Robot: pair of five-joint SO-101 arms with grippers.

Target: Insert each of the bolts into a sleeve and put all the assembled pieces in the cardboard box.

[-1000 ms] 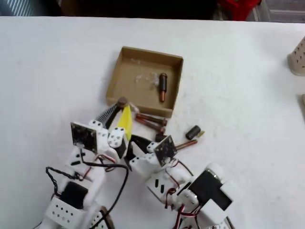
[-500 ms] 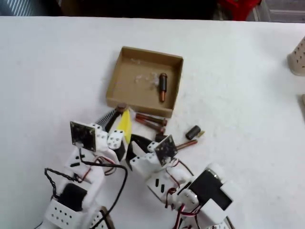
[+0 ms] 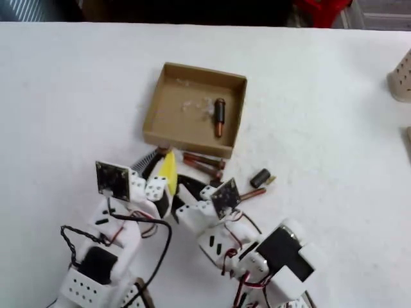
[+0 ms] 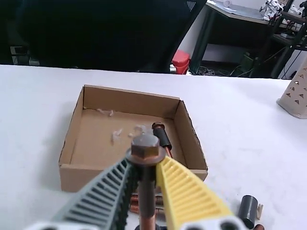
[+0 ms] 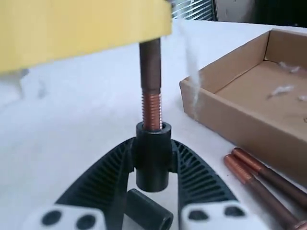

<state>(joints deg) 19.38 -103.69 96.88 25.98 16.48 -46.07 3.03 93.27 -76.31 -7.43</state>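
My left gripper (image 4: 145,162) is shut on a copper bolt (image 4: 145,148), held upright with its hex head on top, between the grey and yellow fingers (image 4: 184,191). The bolt's threaded tip (image 5: 152,111) sits in the mouth of a black sleeve (image 5: 153,158), which my right gripper (image 5: 153,146) holds upright, shut on it. In the high view the two grippers meet just in front of the cardboard box (image 3: 168,122), left gripper (image 3: 161,158) beside right gripper (image 3: 185,187). One assembled piece (image 3: 219,117) lies in the box.
Two loose bolts (image 3: 203,164) lie in front of the box and another bolt (image 3: 252,192) lies further right. A loose sleeve (image 3: 259,178) lies to the right of them. Another sleeve (image 5: 144,216) lies under my right gripper. A perforated beige object (image 3: 401,77) stands at the right edge.
My left gripper has drawn back from the box's front wall toward the arms with the bolt and come lower. The right gripper shifted slightly.
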